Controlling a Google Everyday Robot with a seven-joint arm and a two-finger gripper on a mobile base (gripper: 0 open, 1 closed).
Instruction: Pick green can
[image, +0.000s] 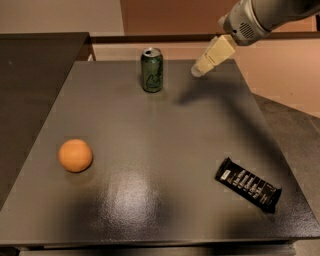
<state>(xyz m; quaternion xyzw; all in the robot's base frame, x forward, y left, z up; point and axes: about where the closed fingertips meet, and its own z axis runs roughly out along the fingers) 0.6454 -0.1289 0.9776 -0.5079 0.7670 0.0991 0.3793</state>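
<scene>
The green can (152, 70) stands upright near the far edge of the dark grey table (165, 130), with its silver top and pale green logo facing me. My gripper (200, 68) hangs above the table to the right of the can, about a can's height away from it, at the end of the grey arm (260, 17) that comes in from the upper right. Its cream-coloured fingers point down and to the left. It holds nothing.
An orange (75, 155) lies on the left side of the table. A black snack bar wrapper (248, 184) lies near the front right corner. A dark counter (35, 75) runs along the left, and a low beige ledge (270, 60) behind and right.
</scene>
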